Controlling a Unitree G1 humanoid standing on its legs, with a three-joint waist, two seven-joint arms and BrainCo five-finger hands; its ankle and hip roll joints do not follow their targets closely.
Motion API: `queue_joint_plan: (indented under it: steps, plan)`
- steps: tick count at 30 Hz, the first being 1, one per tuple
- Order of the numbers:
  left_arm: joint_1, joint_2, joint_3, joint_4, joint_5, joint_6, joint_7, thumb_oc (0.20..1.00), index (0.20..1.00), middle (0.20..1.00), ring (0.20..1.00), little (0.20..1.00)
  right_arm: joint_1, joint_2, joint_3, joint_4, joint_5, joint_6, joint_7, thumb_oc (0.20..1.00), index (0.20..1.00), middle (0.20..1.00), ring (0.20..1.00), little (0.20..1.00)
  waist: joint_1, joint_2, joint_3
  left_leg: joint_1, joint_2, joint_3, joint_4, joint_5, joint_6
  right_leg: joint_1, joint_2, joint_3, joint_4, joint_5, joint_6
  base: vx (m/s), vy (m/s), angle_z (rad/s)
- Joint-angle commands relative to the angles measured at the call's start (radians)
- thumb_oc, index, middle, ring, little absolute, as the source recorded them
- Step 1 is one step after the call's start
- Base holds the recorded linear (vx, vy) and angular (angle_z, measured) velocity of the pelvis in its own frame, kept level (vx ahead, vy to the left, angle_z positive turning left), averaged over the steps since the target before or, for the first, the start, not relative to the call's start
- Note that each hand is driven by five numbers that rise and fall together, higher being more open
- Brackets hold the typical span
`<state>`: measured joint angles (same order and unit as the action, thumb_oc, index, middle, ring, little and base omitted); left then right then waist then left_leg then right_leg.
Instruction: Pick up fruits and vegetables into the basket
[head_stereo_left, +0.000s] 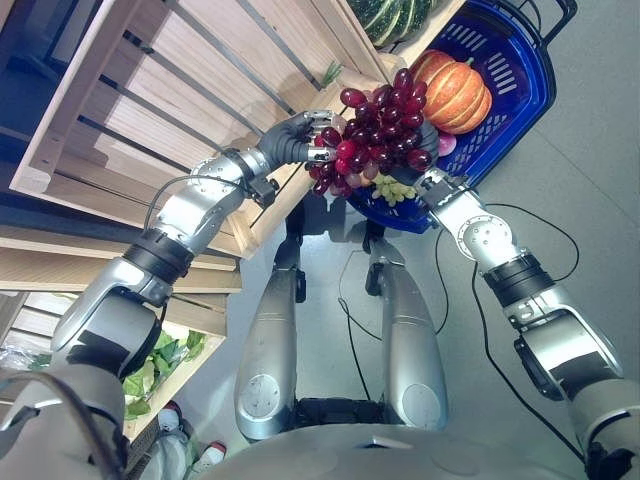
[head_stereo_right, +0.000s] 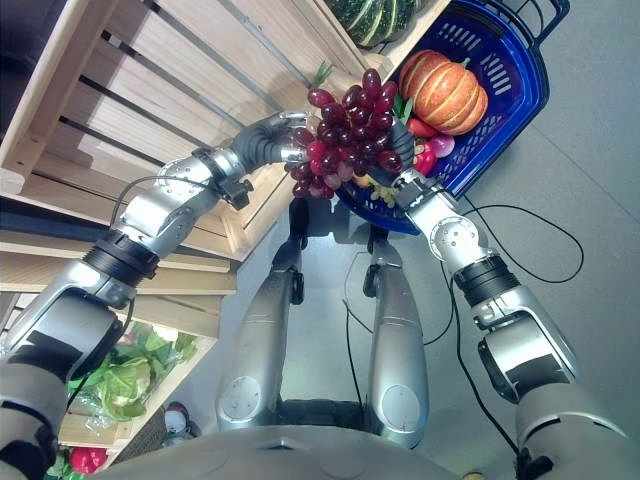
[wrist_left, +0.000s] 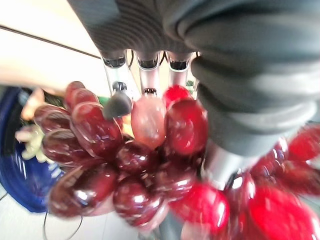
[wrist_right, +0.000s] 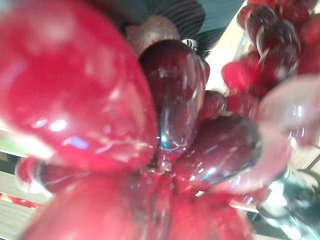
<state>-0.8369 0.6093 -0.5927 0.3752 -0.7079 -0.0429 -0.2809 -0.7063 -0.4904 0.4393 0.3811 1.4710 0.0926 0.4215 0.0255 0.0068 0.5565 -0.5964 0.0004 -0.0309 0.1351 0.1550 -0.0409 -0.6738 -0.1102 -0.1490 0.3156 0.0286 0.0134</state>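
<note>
My left hand (head_stereo_left: 298, 137) is opening on a big bunch of red grapes (head_stereo_left: 375, 130), held up at the near rim of the blue basket (head_stereo_left: 520, 85). In the left wrist view its fingers (wrist_left: 145, 70) and thumb curl over the grapes (wrist_left: 145, 165). My right hand (head_stereo_right: 408, 187) sits at the basket's near rim, right under the bunch, its fingers hidden behind the grapes (wrist_right: 175, 100). In the basket lie an orange pumpkin (head_stereo_left: 455, 92), a small bunch of green grapes (head_stereo_left: 395, 190) and a red vegetable (head_stereo_right: 425, 160).
Wooden crate shelves (head_stereo_left: 150, 90) run along the left, close to my left arm. Green striped squash (head_stereo_left: 395, 15) lie on the shelf above the basket. Leafy greens (head_stereo_left: 160, 360) fill a lower crate. Grey floor lies to the right.
</note>
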Motion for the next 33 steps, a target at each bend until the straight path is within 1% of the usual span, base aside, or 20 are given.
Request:
queue_joint_plan:
  steps: [1,3,5,9,11,12,14,16,19,20,24,30,32,33]
  plan:
    - [0.038,-0.022,0.039,0.026,0.007,-0.016,0.090,1.000,1.000,1.000,1.000,1.000,-0.020,0.052,0.007,-0.182,0.040,0.005,0.094,0.200,0.200,0.200,0.200,0.200,-0.011,-0.001,-0.036,-0.007,-0.069,0.001,0.103,-0.114,0.013,0.067,0.034,-0.011,-0.049,0.014,0.089,0.00,0.000,0.00]
    - [0.044,-0.025,0.048,0.029,0.005,-0.026,0.108,1.000,1.000,1.000,1.000,1.000,-0.017,0.054,0.003,-0.188,0.044,0.008,0.090,0.200,0.200,0.200,0.200,0.200,-0.011,-0.002,-0.036,-0.006,-0.070,0.000,0.103,-0.114,0.013,0.067,0.034,-0.012,-0.048,0.013,0.088,0.00,0.000,0.00]
    - [0.064,-0.051,0.084,0.034,-0.031,-0.075,0.197,1.000,1.000,1.000,1.000,1.000,-0.016,0.067,-0.008,-0.182,0.058,0.005,0.073,0.200,0.200,0.200,0.200,0.200,-0.007,-0.004,-0.036,-0.005,-0.069,-0.003,0.102,-0.113,0.013,0.068,0.035,-0.014,-0.046,0.011,0.087,0.00,0.000,0.00]
    - [0.087,-0.075,0.123,0.033,-0.020,-0.116,0.257,1.000,1.000,1.000,1.000,1.000,-0.005,0.083,-0.024,-0.185,0.064,0.005,0.063,0.200,0.200,0.200,0.200,0.200,-0.004,-0.007,-0.036,-0.003,-0.072,-0.007,0.099,-0.112,0.013,0.072,0.036,-0.016,-0.048,0.009,0.086,0.00,0.000,0.00]
    - [0.088,-0.076,0.123,0.033,-0.020,-0.118,0.258,1.000,1.000,1.000,1.000,1.000,-0.005,0.083,-0.025,-0.186,0.064,0.006,0.063,0.200,0.200,0.200,0.200,0.200,-0.004,-0.007,-0.036,-0.003,-0.072,-0.007,0.099,-0.112,0.013,0.072,0.036,-0.016,-0.048,0.009,0.085,0.00,0.000,0.00]
    - [0.100,-0.090,0.141,0.032,-0.025,-0.140,0.284,1.000,1.000,1.000,1.000,1.000,0.001,0.092,-0.033,-0.186,0.070,0.004,0.057,0.200,0.200,0.200,0.200,0.200,-0.003,-0.008,-0.036,-0.005,-0.072,-0.007,0.100,-0.112,0.013,0.070,0.037,-0.017,-0.047,0.007,0.084,0.00,0.000,0.00]
    - [0.105,-0.097,0.150,0.030,-0.026,-0.141,0.292,1.000,1.000,1.000,1.000,1.000,0.003,0.098,-0.038,-0.185,0.073,0.003,0.056,0.200,0.200,0.200,0.200,0.200,-0.002,-0.009,-0.036,-0.007,-0.073,-0.008,0.101,-0.113,0.012,0.071,0.036,-0.018,-0.047,0.006,0.084,0.00,0.000,0.00]
    - [0.116,-0.107,0.161,0.027,-0.025,-0.154,0.309,1.000,1.000,1.000,1.000,1.000,0.010,0.104,-0.043,-0.190,0.072,0.003,0.056,0.200,0.200,0.200,0.200,0.200,-0.001,-0.010,-0.036,-0.011,-0.073,-0.008,0.105,-0.113,0.012,0.068,0.035,-0.019,-0.045,0.006,0.084,0.00,0.000,0.00]
    - [0.116,-0.109,0.162,0.028,-0.027,-0.157,0.311,1.000,1.000,1.000,1.000,1.000,0.011,0.106,-0.043,-0.188,0.072,0.001,0.057,0.200,0.200,0.200,0.200,0.200,-0.001,-0.010,-0.036,-0.012,-0.073,-0.008,0.105,-0.113,0.011,0.068,0.035,-0.019,-0.044,0.006,0.084,0.00,0.000,0.00]
    - [0.124,-0.122,0.174,0.023,-0.039,-0.161,0.312,1.000,1.000,1.000,1.000,1.000,0.014,0.109,-0.049,-0.189,0.072,0.001,0.055,0.200,0.200,0.200,0.200,0.200,-0.001,-0.011,-0.036,-0.009,-0.073,-0.008,0.107,-0.115,0.012,0.070,0.036,-0.019,-0.042,0.003,0.083,0.00,0.000,0.00]
    - [0.129,-0.126,0.177,0.024,-0.041,-0.182,0.317,1.000,1.000,1.000,1.000,1.000,0.018,0.110,-0.051,-0.191,0.073,-0.006,0.052,0.200,0.200,0.200,0.200,0.200,-0.002,-0.011,-0.036,-0.013,-0.073,-0.007,0.110,-0.115,0.011,0.064,0.036,-0.019,-0.038,0.004,0.082,0.00,0.000,0.00]
    - [0.135,-0.141,0.209,0.024,-0.074,-0.250,0.346,1.000,1.000,1.000,1.000,1.000,0.018,0.118,-0.070,-0.174,0.077,-0.003,0.063,0.200,0.200,0.200,0.200,0.200,-0.002,-0.013,-0.036,-0.009,-0.072,-0.007,0.112,-0.120,0.010,0.067,0.036,-0.019,-0.034,-0.001,0.082,0.00,0.000,0.00]
    - [0.136,-0.142,0.211,0.022,-0.076,-0.253,0.351,1.000,1.000,1.000,1.000,1.000,0.019,0.116,-0.071,-0.174,0.079,-0.004,0.065,0.200,0.200,0.200,0.200,0.200,-0.002,-0.013,-0.036,-0.010,-0.072,-0.007,0.112,-0.120,0.010,0.067,0.036,-0.019,-0.034,-0.001,0.082,0.00,0.000,0.00]
    - [0.140,-0.148,0.222,0.019,-0.085,-0.268,0.368,1.000,1.000,1.000,1.000,1.000,0.021,0.122,-0.074,-0.173,0.076,-0.008,0.066,0.200,0.200,0.200,0.200,0.200,-0.001,-0.013,-0.036,-0.011,-0.072,-0.008,0.114,-0.121,0.009,0.066,0.036,-0.019,-0.032,-0.003,0.082,0.00,0.000,0.00]
